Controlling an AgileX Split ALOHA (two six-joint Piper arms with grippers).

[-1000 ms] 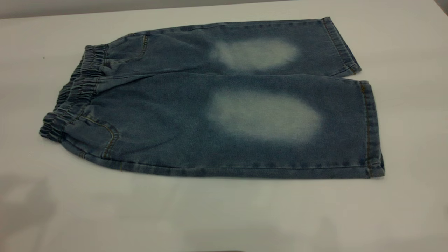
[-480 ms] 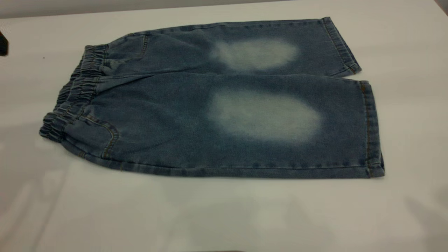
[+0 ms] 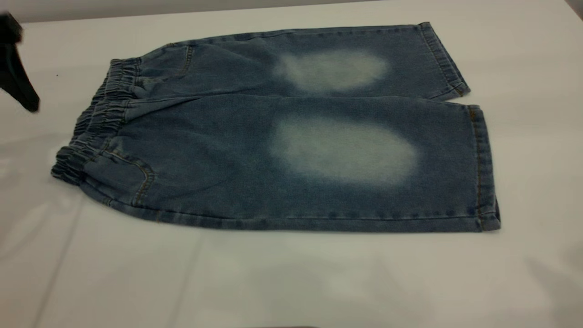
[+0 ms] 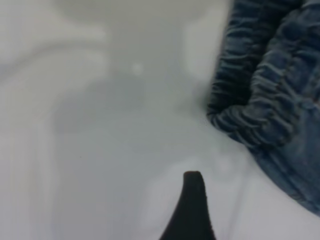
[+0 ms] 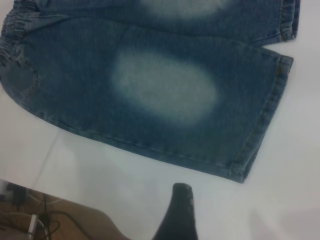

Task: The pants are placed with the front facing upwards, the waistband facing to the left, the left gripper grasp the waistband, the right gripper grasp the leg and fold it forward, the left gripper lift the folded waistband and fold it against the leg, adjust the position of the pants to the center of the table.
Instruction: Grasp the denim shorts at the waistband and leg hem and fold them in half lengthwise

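White bare counter fills the nearest strip. The right hand shows only in its own wrist view, a dark tip over bare counter close to the outer seam of the near leg towards the hem end, touching no cloth; whether it is apart or together cannot be told.

Next come the pants, flat and unfolded, front up, spread across the middle of the counter. The near leg carries a pale oval, and its hem lies at 3 o'clock. A stitched pocket sits by the near corner of the waistband, which is ruched and runs along the 9 o'clock end.

Farther back, the far leg lies beside the near one, with a smaller faded patch.

The left hand is a dark shape at 10 o'clock, apart from the waistband, over bare counter; I cannot tell if it is apart or together.
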